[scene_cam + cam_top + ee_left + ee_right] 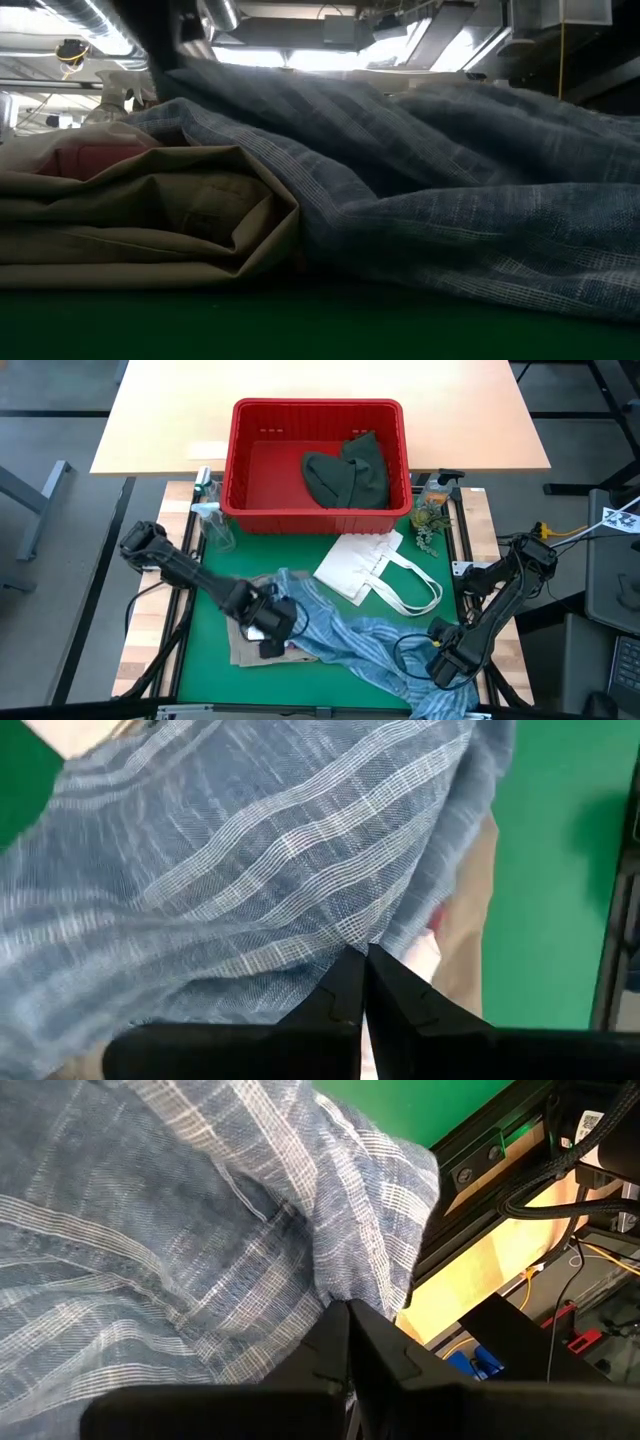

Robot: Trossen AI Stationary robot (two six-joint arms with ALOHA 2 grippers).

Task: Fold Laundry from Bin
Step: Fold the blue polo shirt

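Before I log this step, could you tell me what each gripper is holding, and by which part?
Both hold the blue-white striped shirt: the left gripper pinches a fold near its left end, the right gripper an edge at its right end.

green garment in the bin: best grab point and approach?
Judging from the high view, take the dark green garment at its raised fold near the middle, coming straight down from above. It lies bunched in the right half of the red bin, close to the right wall, so a side approach looks blocked. Both grippers, left and right, are shut on the striped shirt.
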